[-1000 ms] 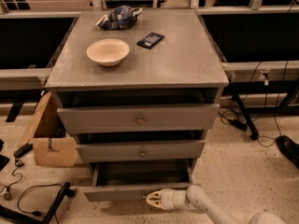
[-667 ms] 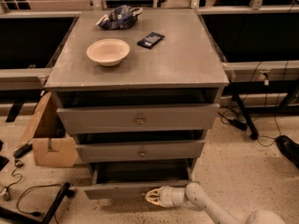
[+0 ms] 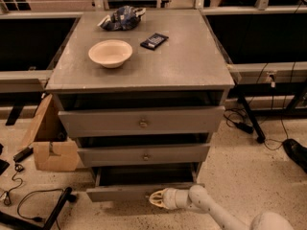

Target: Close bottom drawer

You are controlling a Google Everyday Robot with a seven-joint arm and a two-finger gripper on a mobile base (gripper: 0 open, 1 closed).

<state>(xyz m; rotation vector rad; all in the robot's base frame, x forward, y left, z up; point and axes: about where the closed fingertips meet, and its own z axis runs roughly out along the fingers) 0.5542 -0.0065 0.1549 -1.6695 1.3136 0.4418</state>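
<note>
Cabinet: a grey unit of three drawers was seen at the middle of the view.
Bottom drawer: it was found lowest in the cabinet, drawn partway out, with its dark inside shown behind the slim front.
Gripper: it was placed low before the cabinet, at the bottom drawer's front near its middle, seemingly touching it.
Gripper state: it was clenched.
Arm: the white arm was stretched from the lower right corner toward the cabinet's foot.
Middle drawer: it was set just above the bottom drawer, with a knob at its centre.
Top drawer: it was set under the cabinet's top, also with a knob.
Bowl: the pale bowl was stood upright on the cabinet's top, left of centre.
Dark packet: it was laid flat on the cabinet's top, just behind and right of the bowl.
Blue bag: it was left crumpled at the cabinet's back edge.
Box: the cardboard box was set on the floor against the cabinet's left side.
</note>
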